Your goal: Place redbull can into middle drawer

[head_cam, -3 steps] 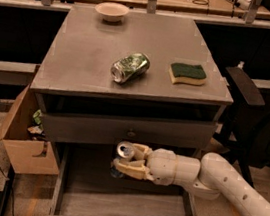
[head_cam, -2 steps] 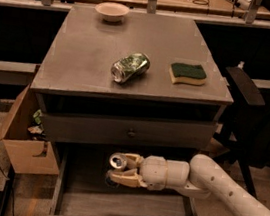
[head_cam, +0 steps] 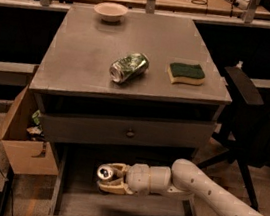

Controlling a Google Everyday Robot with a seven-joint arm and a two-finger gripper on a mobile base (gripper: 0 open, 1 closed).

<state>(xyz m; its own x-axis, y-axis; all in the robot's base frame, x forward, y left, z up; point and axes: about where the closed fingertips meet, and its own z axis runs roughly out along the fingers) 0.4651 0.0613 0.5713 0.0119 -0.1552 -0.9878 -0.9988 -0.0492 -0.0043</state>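
pincer [head_cam: 109, 178] pinching the redbull can [head_cam: 104, 172], tipped sideways over the open middle drawer [head_cam: 125, 208] | risk: release it now and you may see it roll on the floor | lower it first

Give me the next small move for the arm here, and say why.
Probably lower the gripper a little toward the floor of the middle drawer. It is shut on the redbull can and holds it inside the open drawer, seemingly just above the floor, silver top tipped toward the camera. Lowering before release should keep the can from dropping or rolling.
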